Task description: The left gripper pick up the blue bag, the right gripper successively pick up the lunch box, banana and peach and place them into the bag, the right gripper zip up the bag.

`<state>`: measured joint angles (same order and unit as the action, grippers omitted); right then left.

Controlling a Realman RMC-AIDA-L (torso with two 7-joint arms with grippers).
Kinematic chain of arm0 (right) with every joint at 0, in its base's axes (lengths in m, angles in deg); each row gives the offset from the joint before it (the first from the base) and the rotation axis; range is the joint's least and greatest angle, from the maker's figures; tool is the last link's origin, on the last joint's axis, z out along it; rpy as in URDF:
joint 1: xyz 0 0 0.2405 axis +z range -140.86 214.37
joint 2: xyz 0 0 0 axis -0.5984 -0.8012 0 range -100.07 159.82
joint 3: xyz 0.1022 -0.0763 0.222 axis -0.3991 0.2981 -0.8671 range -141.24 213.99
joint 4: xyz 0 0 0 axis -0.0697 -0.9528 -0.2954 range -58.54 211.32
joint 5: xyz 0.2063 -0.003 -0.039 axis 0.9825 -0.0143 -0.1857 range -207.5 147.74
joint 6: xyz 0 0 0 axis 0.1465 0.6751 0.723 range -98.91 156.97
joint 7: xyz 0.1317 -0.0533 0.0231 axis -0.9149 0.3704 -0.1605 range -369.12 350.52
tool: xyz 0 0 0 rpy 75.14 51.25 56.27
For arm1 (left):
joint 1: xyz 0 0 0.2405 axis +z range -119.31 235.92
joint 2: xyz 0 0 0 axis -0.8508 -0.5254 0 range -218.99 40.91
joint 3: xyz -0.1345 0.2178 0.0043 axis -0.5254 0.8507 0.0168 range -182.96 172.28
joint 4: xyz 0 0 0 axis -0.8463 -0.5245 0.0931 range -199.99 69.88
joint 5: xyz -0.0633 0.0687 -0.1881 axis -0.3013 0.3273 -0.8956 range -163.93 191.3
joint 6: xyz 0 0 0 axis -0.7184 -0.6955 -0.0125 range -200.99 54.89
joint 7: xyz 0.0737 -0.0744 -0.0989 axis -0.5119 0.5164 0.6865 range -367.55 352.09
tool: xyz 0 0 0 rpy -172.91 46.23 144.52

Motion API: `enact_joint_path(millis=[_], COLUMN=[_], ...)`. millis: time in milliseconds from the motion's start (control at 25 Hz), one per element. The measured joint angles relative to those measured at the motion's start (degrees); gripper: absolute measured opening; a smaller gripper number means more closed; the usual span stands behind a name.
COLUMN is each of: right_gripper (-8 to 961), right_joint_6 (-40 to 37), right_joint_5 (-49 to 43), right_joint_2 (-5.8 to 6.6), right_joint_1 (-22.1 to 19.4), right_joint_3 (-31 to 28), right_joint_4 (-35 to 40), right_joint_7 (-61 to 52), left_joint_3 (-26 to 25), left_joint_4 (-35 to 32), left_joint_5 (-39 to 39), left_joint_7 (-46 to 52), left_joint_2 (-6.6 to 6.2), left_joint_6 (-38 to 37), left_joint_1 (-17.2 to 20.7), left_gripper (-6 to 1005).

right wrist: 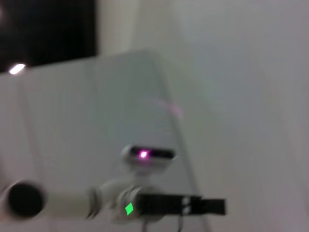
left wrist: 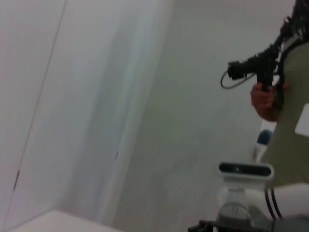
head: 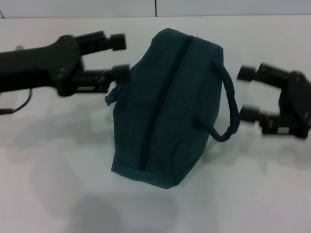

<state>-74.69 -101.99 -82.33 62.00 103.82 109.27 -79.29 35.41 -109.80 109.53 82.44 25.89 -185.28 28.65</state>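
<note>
Your blue bag (head: 165, 107) sits zipped at the table's (head: 58, 194) middle, so nothing looks left. Left gripper (head: 119, 58) and right gripper (head: 248, 92) flank it, fingers spread, empty.

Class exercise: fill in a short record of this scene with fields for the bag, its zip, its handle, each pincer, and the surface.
Bag: blue bag on its own on the table, both pincers apart from it
Zip: dark line along the top, looks closed
Handle: rope loop hanging on the robot's right side
Left pincer: left gripper open, beside the bag's left edge, near a small fabric tab
Right pincer: right gripper open, clear of the bag, just beyond the handle
Surface: white table
Lunch box, banana, peach: not visible
</note>
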Motion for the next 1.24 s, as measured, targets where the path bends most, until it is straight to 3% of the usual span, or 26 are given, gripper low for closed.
enact_joint_path(millis=[120, 240, 360, 640, 1240], right_gripper=[874, 874, 874, 874, 874], right_joint_6=[-0.6, -0.6, -0.6, 1.0, 1.9], right_joint_5=[-5.2, -8.1, -8.9, -8.7, -7.8], right_joint_2=[-1.24, -2.77, -3.49, -3.73, -3.83], right_joint_1=[-0.5, -0.1, 0.1, 1.6, 2.1], right_joint_3=[0.0, 0.1, 1.2, 5.1, 5.0], right_joint_4=[3.6, 4.1, 3.6, 2.3, 1.2], right_joint_7=[0.0, 0.3, 1.8, 3.0, 3.0], left_joint_3=[0.5, 0.9, 0.9, 1.6, 2.9], left_joint_4=[0.0, 0.2, 0.3, 0.5, 0.5], left_joint_5=[0.3, 0.3, 0.3, 1.7, 4.8], left_joint_7=[-2.1, -4.4, -5.7, -6.0, -6.1], left_joint_2=[-1.38, -1.68, -1.63, -1.7, -1.11], left_joint_6=[-2.0, -3.2, -3.7, -3.7, -3.9], left_joint_1=[3.2, 5.7, 7.2, 8.6, 8.5], left_gripper=[887, 887, 887, 888, 888])
